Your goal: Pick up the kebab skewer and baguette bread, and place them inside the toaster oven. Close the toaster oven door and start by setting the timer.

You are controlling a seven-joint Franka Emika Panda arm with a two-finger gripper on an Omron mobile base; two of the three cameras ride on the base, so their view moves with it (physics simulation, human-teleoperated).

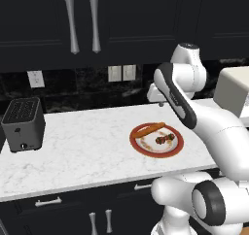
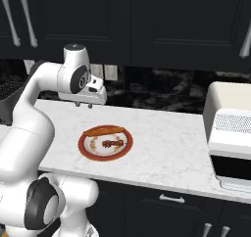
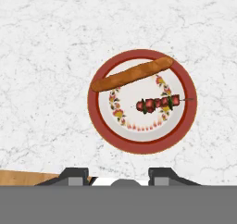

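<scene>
Spanning your view, the worktop [image 2: 166,143] carries the toaster oven [image 2: 230,133] at right; the plate [image 3: 185,121] presents baguette bread [image 3: 132,73] and kebab skewer [image 3: 159,102] side by side beneath your pincer [image 3: 120,174], released, grasping nothing.

Open counter [image 3: 46,56] around plate [image 3: 139,146]

Counted: one plate [image 3: 141,146], one baguette bread [image 3: 132,73], one kebab skewer [image 3: 159,102], one toaster oven [image 2: 230,133], one slot toaster [image 1: 23,123].
</scene>
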